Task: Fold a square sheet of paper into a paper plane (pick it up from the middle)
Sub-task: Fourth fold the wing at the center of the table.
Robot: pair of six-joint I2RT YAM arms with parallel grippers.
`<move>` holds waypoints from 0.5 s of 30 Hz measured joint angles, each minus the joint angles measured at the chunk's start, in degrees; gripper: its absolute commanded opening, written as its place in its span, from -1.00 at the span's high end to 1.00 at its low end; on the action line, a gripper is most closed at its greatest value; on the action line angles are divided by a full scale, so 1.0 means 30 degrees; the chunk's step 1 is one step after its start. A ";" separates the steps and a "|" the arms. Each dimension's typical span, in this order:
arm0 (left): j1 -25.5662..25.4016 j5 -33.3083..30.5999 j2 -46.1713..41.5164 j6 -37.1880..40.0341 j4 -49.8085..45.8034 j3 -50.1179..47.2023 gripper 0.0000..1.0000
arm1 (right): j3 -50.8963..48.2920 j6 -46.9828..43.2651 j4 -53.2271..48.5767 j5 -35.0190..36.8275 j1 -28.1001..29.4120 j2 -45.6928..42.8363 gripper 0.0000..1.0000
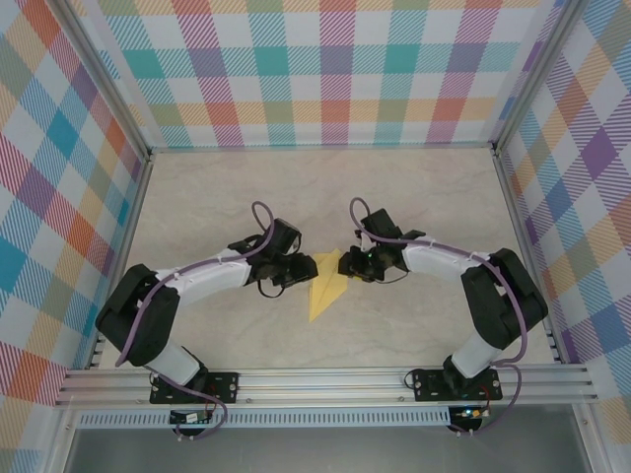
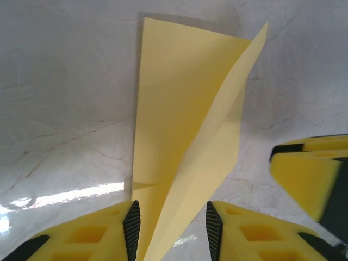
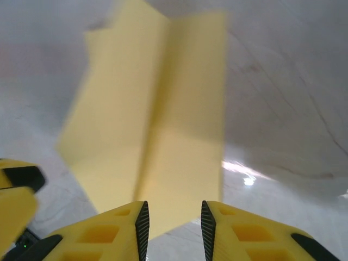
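**A:** Where is the plane?

**B:** The plane point(image 1: 328, 284) lies on the table point(image 1: 217, 197) between the two arms, with its point toward their bases.

**A:** And the claws?

**B:** The left claw point(image 2: 172, 220) stands part open. Its pads sit on either side of the raised centre fold, with a gap showing, so it isn't squeezing. The right claw point(image 3: 173, 220) is also part open at the opposite edge and grips nothing.

**A:** How will it handle?

**B:** I'd say feather-light, thin, and floppy away from the creases. It probably slides easily on that smooth top, and a hard pinch would crush a wing.

**A:** So where should it be held?

**B:** At the centre crease, about midway along. The layers stack there, so it should be stiffest.
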 measured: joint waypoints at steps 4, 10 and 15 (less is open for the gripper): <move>0.0000 0.0117 0.1027 0.0809 -0.0823 0.1071 0.18 | -0.1246 0.1668 0.0357 -0.0175 -0.0015 0.0066 0.30; -0.0007 0.0015 0.2477 0.1705 -0.1770 0.1996 0.16 | -0.1370 0.2987 0.2113 -0.0794 0.0015 0.0663 0.30; -0.0058 -0.0044 0.3286 0.2135 -0.2310 0.2433 0.17 | -0.1326 0.3475 0.2295 -0.0940 0.0007 0.0976 0.31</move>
